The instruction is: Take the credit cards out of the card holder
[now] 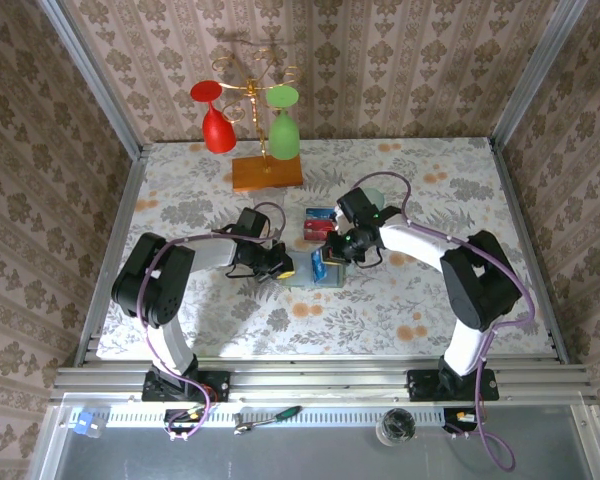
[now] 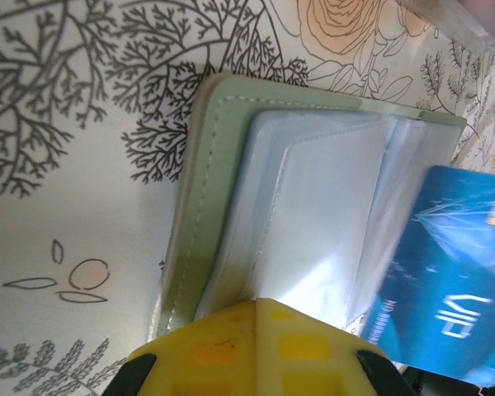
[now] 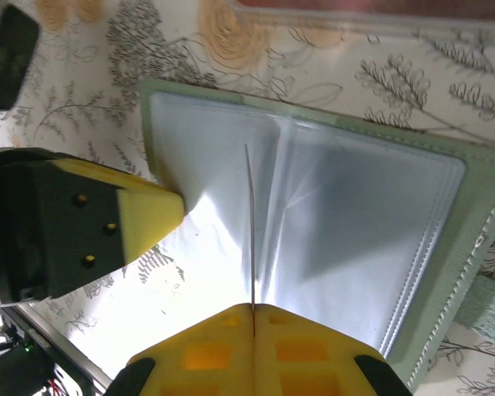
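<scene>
Card holder [image 1: 311, 274] lay open and flat on the floral table [image 1: 430, 170], centre, between the two wrists. In the wrist views its two panels were spread, with a pale green rim outside and clear blue-grey sleeves inside [image 3: 355, 214].

Left gripper [image 1: 280, 266]: yellow pads together, nothing between them, as far as the left wrist view showed [image 2: 256, 330]. In the right wrist view its tip bore down on the holder's left panel, near the edge.

Right gripper [image 3: 252, 330]: pincer clamped on a blue credit card [image 3: 250, 231], seen edge-on as a thin line standing upright over the holder's fold. The left wrist view showed the same card by its face [image 2: 454, 280], tilted above the holder's far panel. Could not tell whether its lower edge touched the sleeve.

Clear plastic box [image 1: 318, 222] sat just beyond the holder, with a red card [image 1: 314, 233] and a second blue card [image 1: 318, 213] inside.

Farther back stood a wooden slab [image 1: 267, 172] carrying a gold rack. A red glass [image 1: 217, 125] and a green glass [image 1: 283, 125] hung from it upside down, well apart from both grippers.
</scene>
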Controlling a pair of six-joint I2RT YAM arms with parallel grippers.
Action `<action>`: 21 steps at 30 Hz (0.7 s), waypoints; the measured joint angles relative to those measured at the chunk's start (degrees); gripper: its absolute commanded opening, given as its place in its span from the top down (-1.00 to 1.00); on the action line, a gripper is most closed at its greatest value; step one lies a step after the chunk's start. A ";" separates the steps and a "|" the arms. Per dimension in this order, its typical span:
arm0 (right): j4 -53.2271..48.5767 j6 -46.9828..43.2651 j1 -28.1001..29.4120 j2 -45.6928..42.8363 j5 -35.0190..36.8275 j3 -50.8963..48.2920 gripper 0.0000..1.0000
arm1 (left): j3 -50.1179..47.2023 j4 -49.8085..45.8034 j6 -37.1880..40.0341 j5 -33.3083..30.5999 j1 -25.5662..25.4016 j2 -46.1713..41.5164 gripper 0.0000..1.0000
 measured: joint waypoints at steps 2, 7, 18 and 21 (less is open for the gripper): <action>-2.16 -2.71 -0.09 -0.39 0.59 1.90 1.00 | -0.02 0.00 0.00 -0.09 0.02 -0.09 1.00; -7.87 -12.35 -0.22 -0.59 3.10 6.49 1.00 | -0.46 0.04 -0.20 -0.24 0.17 -0.52 1.00; -16.94 -38.64 -0.94 -0.61 10.38 13.40 1.00 | -1.14 -0.02 -0.42 -0.87 0.72 -1.97 1.00; -19.71 -46.58 -1.44 -0.11 11.13 17.35 1.00 | -1.46 -0.02 -0.42 -1.22 1.36 -3.23 1.00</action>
